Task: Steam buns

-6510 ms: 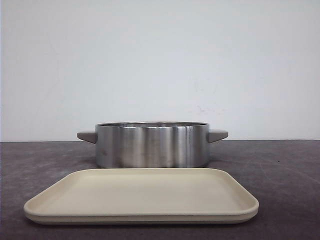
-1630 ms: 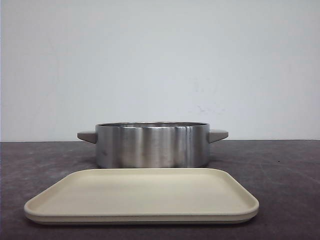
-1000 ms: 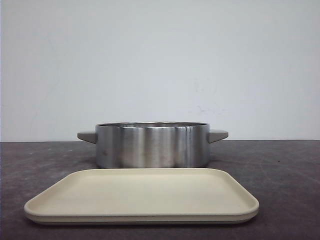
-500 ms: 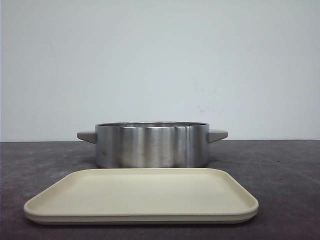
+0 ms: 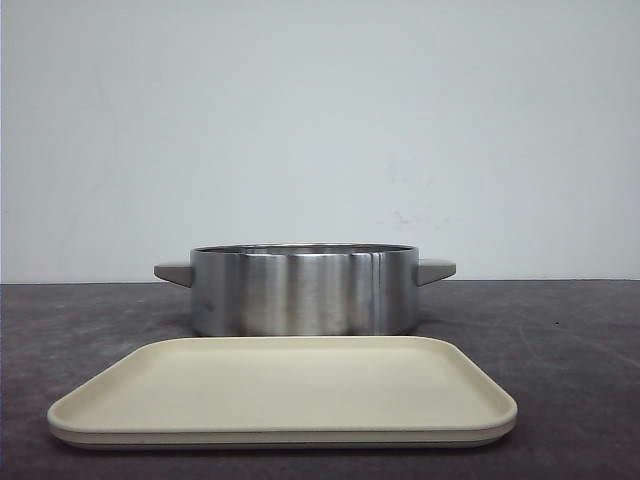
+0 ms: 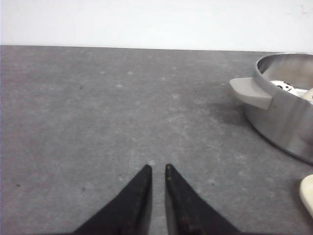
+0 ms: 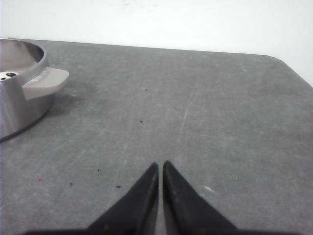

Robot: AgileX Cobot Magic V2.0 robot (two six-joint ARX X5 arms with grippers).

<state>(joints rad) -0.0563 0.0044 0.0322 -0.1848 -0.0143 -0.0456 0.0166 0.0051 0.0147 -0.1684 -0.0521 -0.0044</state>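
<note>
Starting at your left gripper (image 6: 158,169): fingers nearly pressed together, nothing between them, low over the bare grey table (image 6: 122,107). The steel pot (image 5: 304,290) stands at 12 o'clock behind the cream tray (image 5: 285,393); the buns (image 6: 282,87) sit inside it. Your right gripper (image 7: 161,165) is likewise closed, empty, low over the table.

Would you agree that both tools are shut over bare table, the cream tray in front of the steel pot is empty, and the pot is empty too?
Not quite: the pot is not empty. The left wrist view shows a white bun with black markings inside it. The rest holds: left tool and right tool shut over bare table, and the tray is empty.
</note>
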